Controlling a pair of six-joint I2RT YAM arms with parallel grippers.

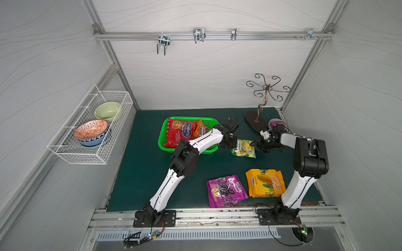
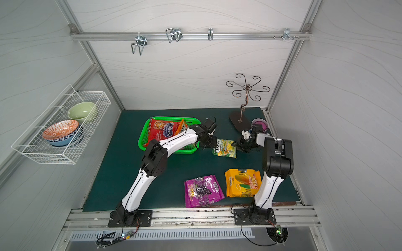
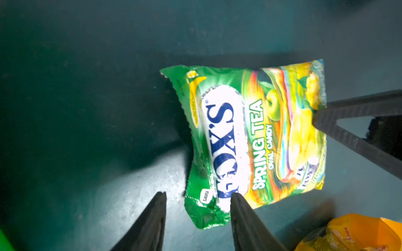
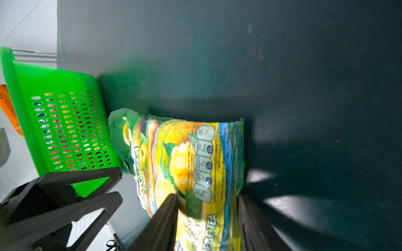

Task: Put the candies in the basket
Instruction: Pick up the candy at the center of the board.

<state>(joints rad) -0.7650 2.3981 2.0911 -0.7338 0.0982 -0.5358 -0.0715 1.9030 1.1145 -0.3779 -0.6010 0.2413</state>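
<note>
On the surface (image 1: 141,173), the green basket (image 1: 187,118) is seen just beside the left hand (image 3: 198,193), with a large red bag (image 1: 178,132) and a small orange bag (image 1: 199,128) inside. A yellow-orange bag (image 1: 265,183) and a purple bag (image 1: 226,191) are laid flat well apart from both hands. The small green-yellow bag (image 1: 244,148) is found between the hands: the left is held open at one end, the right hand (image 4: 208,196) is set astride the other, fingers apart, though whether it grips cannot be told.

The dark green mat (image 1: 139,173) carries the green basket (image 1: 160,140) at eleven o'clock, a stand's dark base (image 1: 253,122) at one, a green-yellow bag (image 1: 244,150) at two, a yellow-orange bag (image 1: 266,183) at four and a purple bag (image 1: 226,191) at five.
</note>
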